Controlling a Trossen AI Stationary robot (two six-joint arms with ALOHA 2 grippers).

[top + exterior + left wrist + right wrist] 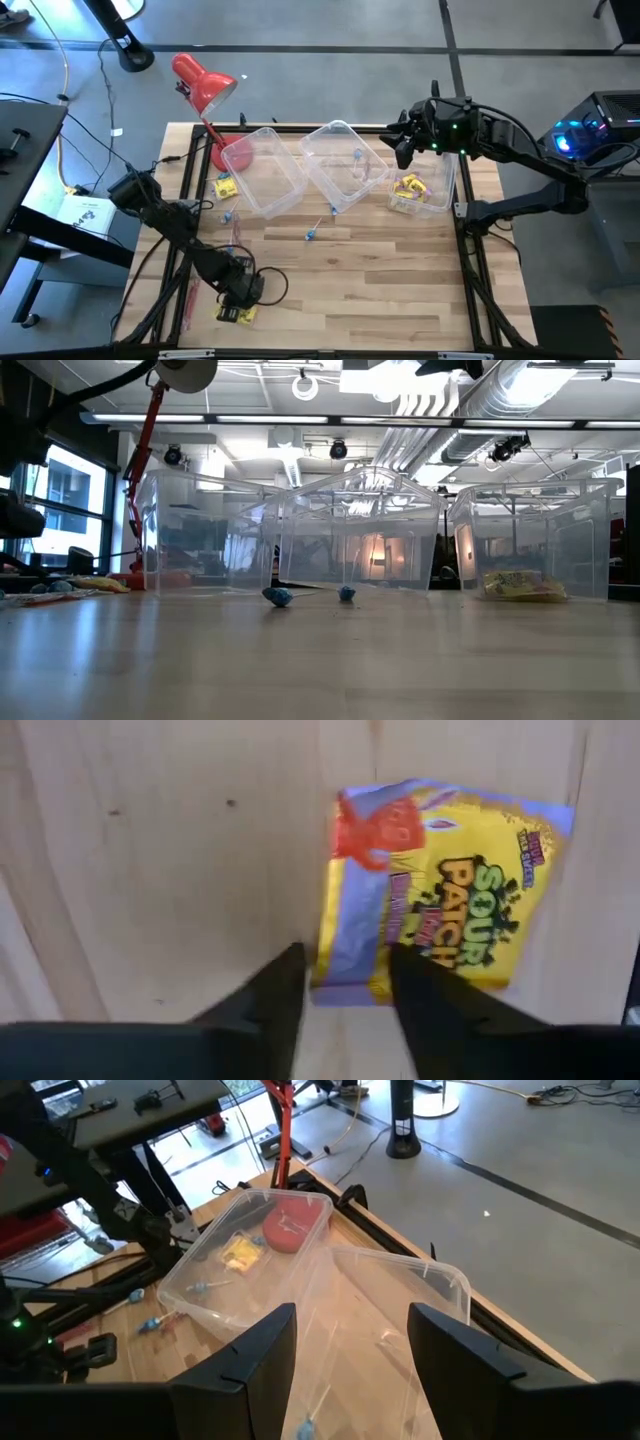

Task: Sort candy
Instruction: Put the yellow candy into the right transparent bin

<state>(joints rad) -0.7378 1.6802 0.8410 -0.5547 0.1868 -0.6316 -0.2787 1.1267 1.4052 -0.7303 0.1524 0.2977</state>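
Left hand (240, 296): low over the near-left part of the surface (380, 290), fingers (265, 1005) set apart either side of the edge of a yellow packet (440, 895); whether they already pinch it I cannot tell.
Yellow packet: flat on the wood, printed face up, touching or just beside the fingertips; in the high view it lies at the hand (237, 314).
Red sticks (189, 298): slim pieces lying on the surface's left edge, just beside the left arm.
Loose sweets, left: a yellow packet (225, 188) and blue pieces (228, 217) near the left bin's near corner.
Lamp (205, 88): red, at the far-left corner, its base (232, 155) seen through the left bin.
Left bin (265, 172): clear, tilted on the surface, touching the middle bin.
Blue pieces, middle: one on a stick (312, 234) on bare wood in front of the bins, another (333, 210) at the middle bin's near corner; in the low view both (278, 597) lie before the bins.
Middle bin (345, 165): clear, set askew, one blue piece (358, 157) inside.
Right bin (425, 190): clear, holding several yellow packets (410, 187).
Right hand (400, 138): raised above the far edge between the middle and right bins, fingers (255, 1355) spread, holding nothing.
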